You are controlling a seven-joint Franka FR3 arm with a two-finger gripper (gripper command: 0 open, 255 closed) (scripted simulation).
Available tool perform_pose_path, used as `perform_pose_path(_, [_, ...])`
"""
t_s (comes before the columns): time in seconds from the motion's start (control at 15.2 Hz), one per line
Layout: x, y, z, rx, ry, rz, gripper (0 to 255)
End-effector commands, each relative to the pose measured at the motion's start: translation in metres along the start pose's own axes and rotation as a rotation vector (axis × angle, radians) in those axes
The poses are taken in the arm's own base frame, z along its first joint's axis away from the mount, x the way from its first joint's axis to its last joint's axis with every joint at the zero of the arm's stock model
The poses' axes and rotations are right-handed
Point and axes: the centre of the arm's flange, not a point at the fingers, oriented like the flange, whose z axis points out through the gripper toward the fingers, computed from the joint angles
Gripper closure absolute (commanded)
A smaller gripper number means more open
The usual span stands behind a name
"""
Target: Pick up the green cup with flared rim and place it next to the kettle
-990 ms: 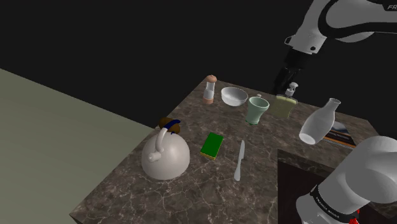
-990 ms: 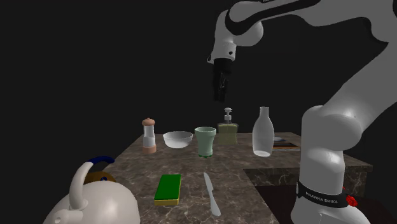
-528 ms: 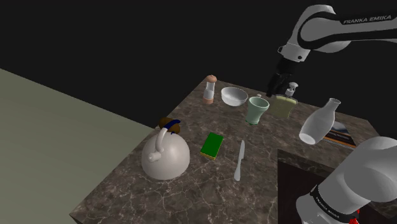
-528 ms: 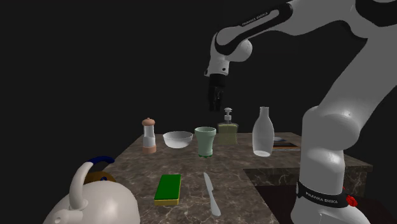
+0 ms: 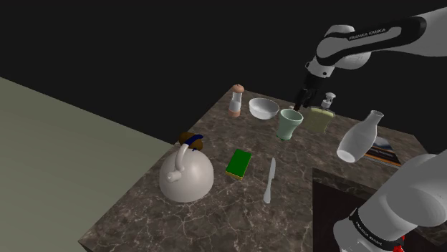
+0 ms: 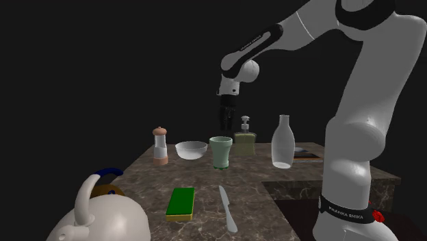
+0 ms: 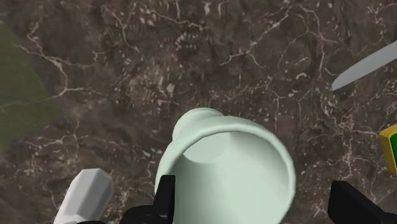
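White, with a plain white handle, the kettle is seen nearest on the dark veined counter. Just beyond it, a green sponge with a yellow edge and a pale knife are laid flat, side by side but apart. Farther back, the green cup is stood upright, well apart from the kettle. A white bowl is set just beside it toward the shoulder view's left, and a shaker with a brown cap is placed past the bowl. A clear bottle is set toward the shoulder view's right, and a soap dispenser is placed behind the cup. The gripper is held just above the cup's far rim. In the wrist view its fingers are seen spread apart, with the flared rim lying between them and not clasped. Behind the counter, a black area is drawn.
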Motion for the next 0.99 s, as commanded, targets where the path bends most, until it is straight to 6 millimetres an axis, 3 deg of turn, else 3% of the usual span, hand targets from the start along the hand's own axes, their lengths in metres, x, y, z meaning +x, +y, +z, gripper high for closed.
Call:
perform_pose_path(0.0, [0.011,0.022,0.012,-0.002,-0.002,0.006,0])
perform_pose_path(0.2, [0.027,0.053,0.031,-0.004,-0.005,0.015,0])
perform_pose_path(0.73, [0.027,0.055,0.072,-0.004,-0.005,0.015,0])
perform_pose_path(0.92, [0.027,0.055,0.072,-0.004,-0.005,0.015,0])
